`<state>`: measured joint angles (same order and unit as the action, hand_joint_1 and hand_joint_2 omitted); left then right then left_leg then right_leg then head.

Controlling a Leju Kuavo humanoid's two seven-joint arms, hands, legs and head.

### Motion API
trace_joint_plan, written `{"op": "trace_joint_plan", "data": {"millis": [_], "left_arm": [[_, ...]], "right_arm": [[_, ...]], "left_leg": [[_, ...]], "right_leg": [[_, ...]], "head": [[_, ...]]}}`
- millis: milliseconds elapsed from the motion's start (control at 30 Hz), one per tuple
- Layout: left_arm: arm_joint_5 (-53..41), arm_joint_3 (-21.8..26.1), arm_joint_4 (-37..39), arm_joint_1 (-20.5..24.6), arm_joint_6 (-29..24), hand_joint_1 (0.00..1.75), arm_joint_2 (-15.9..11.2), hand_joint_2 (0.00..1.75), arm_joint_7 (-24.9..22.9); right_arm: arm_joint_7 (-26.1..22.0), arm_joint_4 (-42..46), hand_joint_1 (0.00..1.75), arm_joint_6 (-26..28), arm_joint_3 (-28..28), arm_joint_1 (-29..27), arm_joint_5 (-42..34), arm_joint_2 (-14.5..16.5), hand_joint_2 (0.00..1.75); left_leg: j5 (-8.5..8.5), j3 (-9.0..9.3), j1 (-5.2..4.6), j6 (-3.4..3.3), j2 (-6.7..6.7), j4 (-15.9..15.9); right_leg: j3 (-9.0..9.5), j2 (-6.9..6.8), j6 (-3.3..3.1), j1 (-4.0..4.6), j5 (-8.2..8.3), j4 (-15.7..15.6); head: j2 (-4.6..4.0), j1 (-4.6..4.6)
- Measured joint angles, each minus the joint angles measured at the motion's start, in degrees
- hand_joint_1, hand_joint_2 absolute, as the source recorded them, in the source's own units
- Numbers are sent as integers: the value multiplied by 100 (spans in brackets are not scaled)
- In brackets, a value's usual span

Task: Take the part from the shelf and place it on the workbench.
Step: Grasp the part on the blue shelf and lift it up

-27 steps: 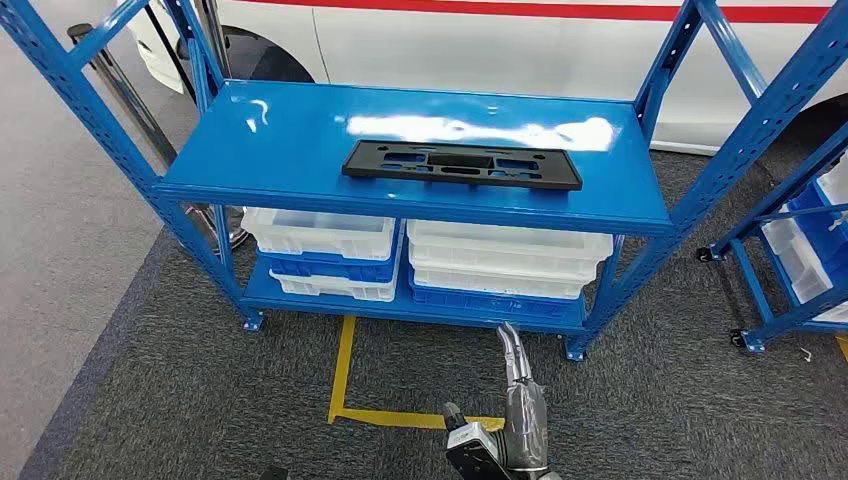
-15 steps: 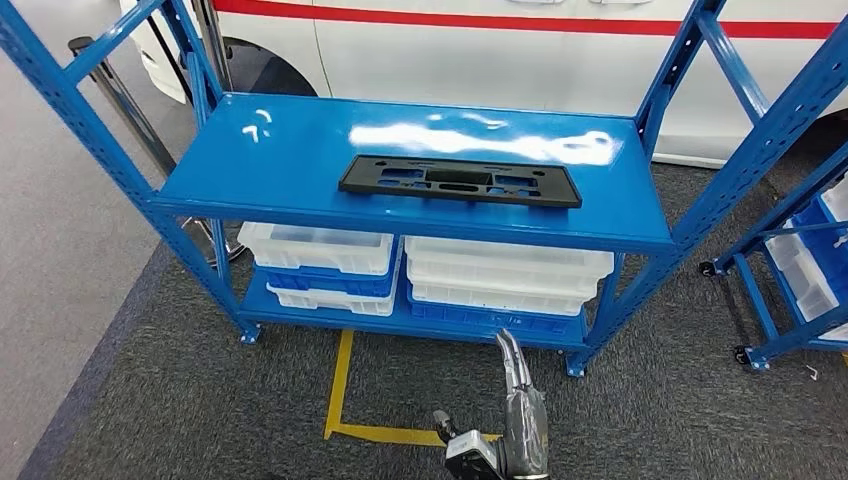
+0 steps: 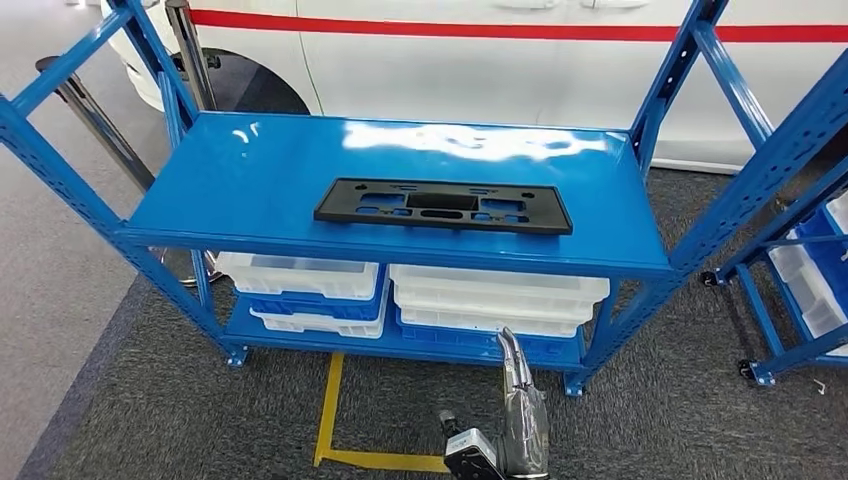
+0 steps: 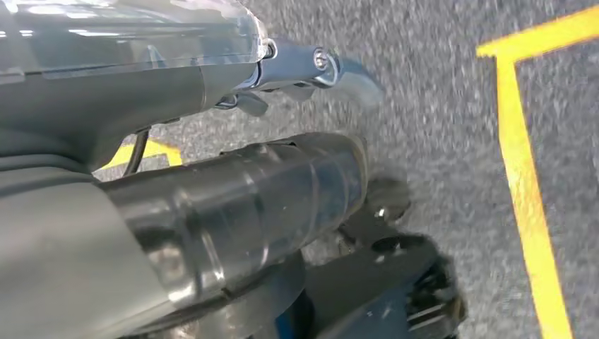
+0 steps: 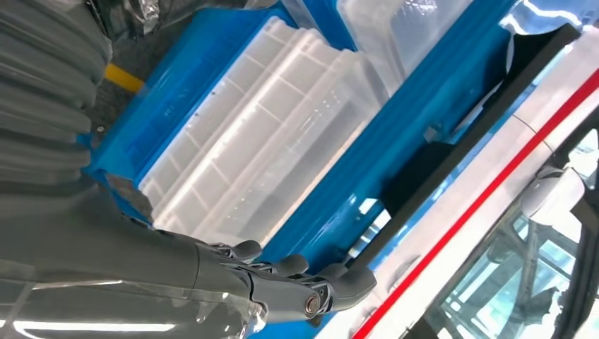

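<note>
The part [image 3: 443, 205] is a long flat black plastic panel with cut-outs, lying lengthwise on the blue shelf's top board [image 3: 250, 170], right of centre and near the front edge. My right hand [image 3: 515, 375] is low in front of the shelf, well short of the part, fingers stretched forward and up and holding nothing. The right wrist view has these fingers [image 5: 311, 279] pointing past the white bins [image 5: 268, 141]. My left hand [image 4: 282, 141] hangs over the carpet, its thumb and fingers apart with nothing between them.
White bins [image 3: 495, 295] fill the shelf's lower tier. Blue uprights [image 3: 690, 60] frame the top board at each end. A second blue rack [image 3: 800, 290] stands at the right, and a white car with a red stripe [image 3: 480, 60] is behind. Yellow floor tape [image 3: 330, 410] lies in front.
The whole picture has shifted: the camera has come closer, so the shelf looks larger and sits lower. The part lies as before. My right hand keeps its pose.
</note>
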<state>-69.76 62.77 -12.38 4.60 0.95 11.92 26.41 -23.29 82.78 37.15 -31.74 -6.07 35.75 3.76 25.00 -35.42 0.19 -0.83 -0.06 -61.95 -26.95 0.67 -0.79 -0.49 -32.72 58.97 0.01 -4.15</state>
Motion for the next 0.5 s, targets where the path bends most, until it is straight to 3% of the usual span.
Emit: {"op": "trace_joint_plan", "data": {"millis": [100, 167, 300, 333, 367, 400, 433, 500], "left_arm": [[5, 1, 1, 16, -18, 0, -5, 0, -24], [5, 1, 1, 2, -40, 0, -5, 0, -32], [5, 1, 1, 5, -50, 0, -5, 0, -33], [5, 1, 1, 1, -46, 0, -5, 0, -33], [5, 1, 2, -4, -44, 0, -5, 0, -32], [5, 1, 4, -7, -44, 0, -2, 0, -32], [5, 1, 10, -16, -43, 0, 2, 0, -32], [5, 2, 24, -10, -43, 0, 8, 0, -31]], "right_arm": [[38, 18, 0, 8, -16, 3, 0, -12, 0], [47, 32, 0, 12, -23, 8, -2, -22, 0], [66, 36, 0, 13, -57, 13, 27, -58, 0], [74, 36, 0, 12, -66, 13, 34, -70, 0], [77, 36, 0, 12, -72, 14, 38, -79, 0], [80, 36, 0, 12, -76, 14, 39, -87, 0], [81, 34, 0, 12, -79, 10, 41, -95, 44], [93, 28, 0, 11, -91, 11, 45, -115, 131]], "left_leg": [[185, 186, -11, -78, -7, 268], [226, 354, 19, -134, -21, 397], [415, 651, 28, -169, -31, 465], [489, 746, 30, -161, -35, 465], [568, 854, 32, -151, -40, 465], [652, 966, 35, -138, -41, 466], [740, 1063, 36, -121, -38, 466], [875, 1162, 30, -66, -41, 480]], "right_leg": [[52, -14, 101, -9, 7, 21], [-77, -30, 147, -17, -18, 320], [-1027, -35, 242, -33, -369, 1482], [-1191, -36, 252, -35, -357, 1524], [-1262, -37, 251, -34, -223, 1377], [-1263, -39, 243, -33, 32, 1087], [-1252, -45, 218, -28, 400, 752], [-1238, -62, 144, 15, 866, 308]], "head": [[1, 8], [1, 3], [0, -5], [0, -5], [-1, -5], [-1, -7], [-1, -9], [-1, 6]]}}
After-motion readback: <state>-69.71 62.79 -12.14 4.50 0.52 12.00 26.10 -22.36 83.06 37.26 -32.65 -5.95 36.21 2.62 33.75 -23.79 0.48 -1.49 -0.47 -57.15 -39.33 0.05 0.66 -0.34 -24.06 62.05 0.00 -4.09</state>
